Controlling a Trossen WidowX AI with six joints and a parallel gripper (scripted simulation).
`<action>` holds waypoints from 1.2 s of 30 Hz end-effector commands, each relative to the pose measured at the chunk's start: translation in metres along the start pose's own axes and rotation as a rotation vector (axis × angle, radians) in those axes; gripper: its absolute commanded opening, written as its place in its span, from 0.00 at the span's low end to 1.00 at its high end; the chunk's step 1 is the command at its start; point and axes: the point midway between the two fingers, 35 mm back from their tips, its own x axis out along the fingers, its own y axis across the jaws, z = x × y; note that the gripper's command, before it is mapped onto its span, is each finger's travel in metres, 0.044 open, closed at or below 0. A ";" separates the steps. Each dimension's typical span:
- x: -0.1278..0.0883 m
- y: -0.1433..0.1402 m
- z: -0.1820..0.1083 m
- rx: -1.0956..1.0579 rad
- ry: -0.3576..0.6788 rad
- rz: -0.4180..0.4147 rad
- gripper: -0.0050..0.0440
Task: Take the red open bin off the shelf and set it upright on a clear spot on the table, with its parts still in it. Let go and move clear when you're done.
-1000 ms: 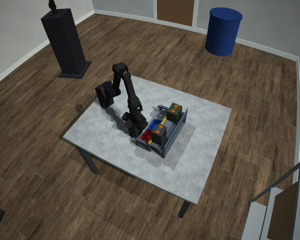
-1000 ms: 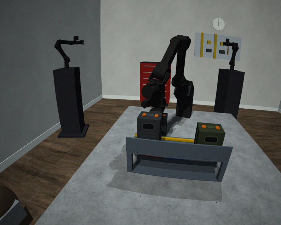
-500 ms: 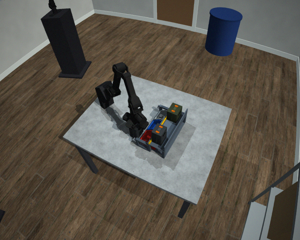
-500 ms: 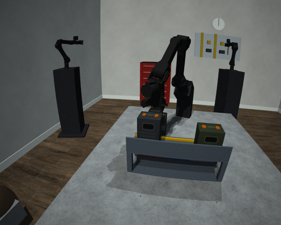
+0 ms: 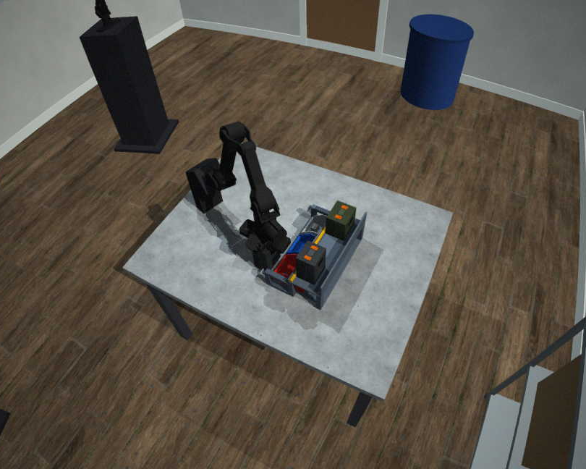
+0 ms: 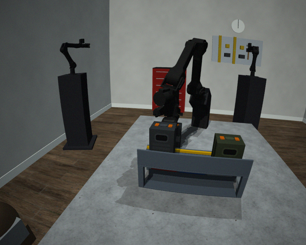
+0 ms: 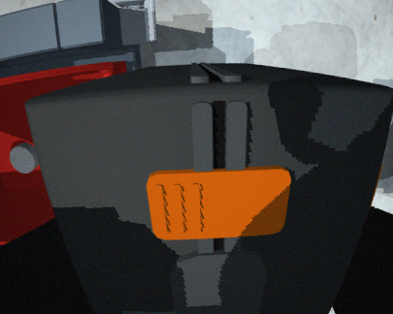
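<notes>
Pincer (image 5: 264, 251) (image 6: 170, 120) (image 7: 207, 194) gripping dark grey, orange-latched hard case (image 5: 262, 260) (image 6: 178, 135) (image 7: 108, 145); red open plastic-looking bin (image 5: 283, 268) (image 7: 6, 208) just beside it, leftward in wrist view.

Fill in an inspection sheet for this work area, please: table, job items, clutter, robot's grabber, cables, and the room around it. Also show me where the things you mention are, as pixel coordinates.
Surface: grey table (image 5: 384, 216) (image 6: 95, 218), small dark specks.
Job's things: red bin (image 5: 281, 266) (image 7: 16, 204) in the low shelf (image 5: 344, 262) (image 6: 195, 164) (image 7: 25, 31), a round grey part inside.
Clutter: charcoal box (image 5: 310, 265) (image 6: 157, 146) and green box (image 5: 338, 224) (image 6: 229, 145) on the shelf; blue bin (image 5: 299, 245) beside the red.
Gripper: grabber (image 5: 262, 247) (image 6: 170, 121) (image 7: 195, 262) shut on a dark box (image 5: 264, 259) (image 6: 178, 137) (image 7: 108, 145).
Cables: nothing seen.
Surroundings: blue drum (image 5: 432, 70), red cabinet (image 6: 158, 80), wall clock (image 6: 238, 25).
</notes>
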 end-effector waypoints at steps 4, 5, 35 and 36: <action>-0.010 0.011 0.003 -0.009 -0.018 0.044 0.10; -0.011 0.012 0.003 -0.011 -0.020 0.049 0.10; -0.010 0.012 0.003 -0.012 -0.022 0.055 0.10; -0.008 0.010 0.003 -0.009 -0.019 0.047 0.10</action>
